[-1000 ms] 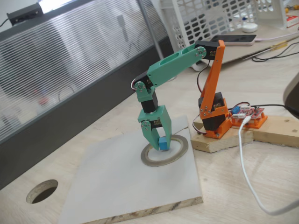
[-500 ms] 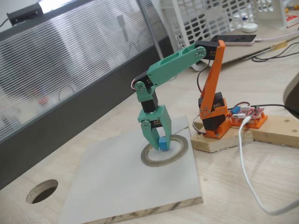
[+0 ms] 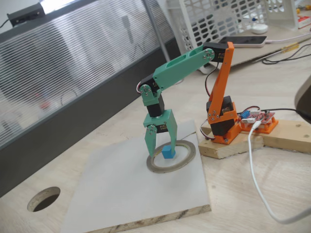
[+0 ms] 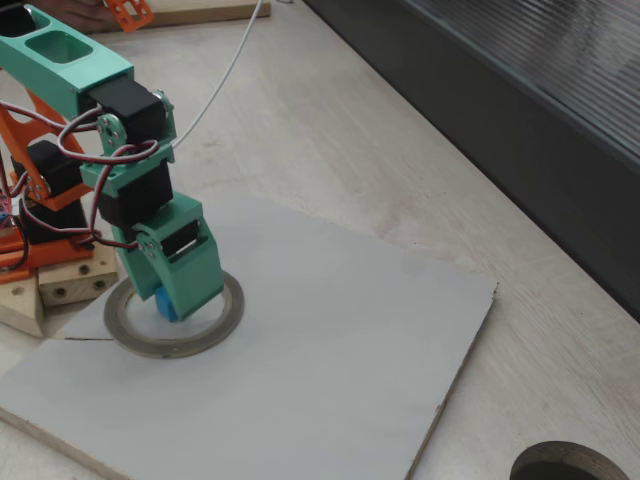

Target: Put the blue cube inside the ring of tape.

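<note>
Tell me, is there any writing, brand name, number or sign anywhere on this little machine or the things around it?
No readable text in either fixed view.
Red circuit board beside the arm's orange base: any markings too small to read.
Ring of tape, blue cube, pincer and grey board: plain, no labels visible.
Phone and white basket behind: nothing legible.

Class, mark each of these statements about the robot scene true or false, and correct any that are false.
1. The blue cube sits inside the ring of tape. True.
2. The claw is shut on the cube. False: its fingers stand open around it.
3. The ring lies on the pale board. True.
4. The cube lies in the round hole in the tabletop. False: the hole is off the board, far from the cube.
</note>
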